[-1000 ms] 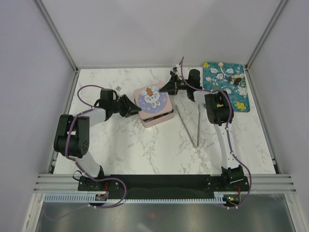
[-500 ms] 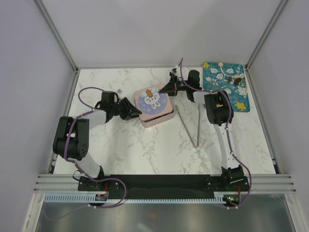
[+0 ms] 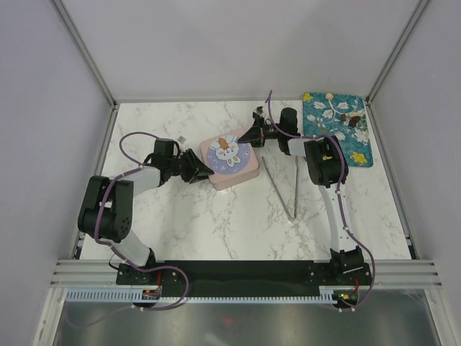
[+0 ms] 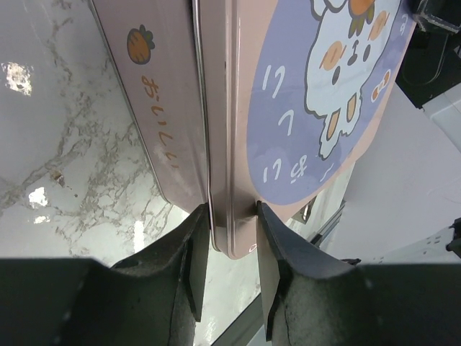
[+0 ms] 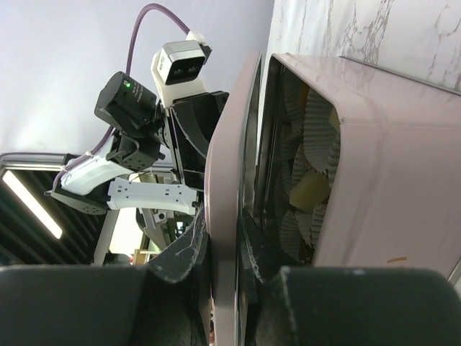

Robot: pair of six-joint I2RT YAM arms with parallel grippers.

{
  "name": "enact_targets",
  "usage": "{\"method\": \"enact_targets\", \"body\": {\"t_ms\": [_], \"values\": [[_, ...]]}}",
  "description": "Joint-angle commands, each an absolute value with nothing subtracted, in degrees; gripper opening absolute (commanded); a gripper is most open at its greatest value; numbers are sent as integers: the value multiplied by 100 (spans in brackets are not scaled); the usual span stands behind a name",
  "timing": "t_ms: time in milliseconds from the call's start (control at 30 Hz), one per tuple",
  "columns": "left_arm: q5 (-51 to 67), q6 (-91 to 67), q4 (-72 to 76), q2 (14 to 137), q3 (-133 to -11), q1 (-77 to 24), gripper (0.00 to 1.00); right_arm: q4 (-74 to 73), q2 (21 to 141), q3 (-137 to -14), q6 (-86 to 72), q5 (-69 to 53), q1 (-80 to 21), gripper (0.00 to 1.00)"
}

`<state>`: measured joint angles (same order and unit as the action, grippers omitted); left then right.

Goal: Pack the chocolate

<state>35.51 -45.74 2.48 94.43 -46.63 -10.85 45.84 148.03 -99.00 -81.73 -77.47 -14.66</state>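
The pink tin (image 3: 238, 176) stands mid-table with its bunny lid (image 3: 229, 153) over it. My left gripper (image 3: 204, 171) is shut on the lid's left corner (image 4: 230, 144), one finger on each side. My right gripper (image 3: 251, 135) is shut on the lid's far edge (image 5: 229, 144), holding it slightly off the base. Through the gap, paper cups and a yellowish chocolate (image 5: 311, 189) show inside the tin. More chocolate pieces (image 3: 352, 120) lie on the blue floral mat (image 3: 360, 155) at the back right.
Long metal tongs (image 3: 285, 189) lie on the marble just right of the tin, tips pointing away from me. Grey walls close the table at the back and both sides.
The left gripper has shifted slightly toward me with the lid's corner. The lid now sits lower and more squarely over the base. The right gripper has barely moved.
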Motion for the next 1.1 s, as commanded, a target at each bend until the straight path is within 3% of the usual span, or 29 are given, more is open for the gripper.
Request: {"method": "enact_targets", "body": {"t_ms": [0,333,533,733,967,1067], "values": [[3437,-4465,325,9158,-4588,-1125,39,4764,14634,-9940,-8121,-7814,-1503,8],[3419,-4500,395,9299,-4605,-1134,37,4273,14616,-10090,-7762,-7682,-1415,20],[3419,-4553,439,9299,-4623,-1186,37,2666,14520,-10230,-6437,-7436,-1310,32],[3410,-4544,439,9325,-4597,-1204,36,1389,14388,-10459,-5502,-7119,-1195,37],[3401,-4544,448,9352,-4614,-1222,35,1327,14405,-10503,-5441,-7093,-1169,39],[3419,-4544,448,9316,-4623,-1213,35,1327,14458,-10520,-5432,-7128,-1160,33]]}}
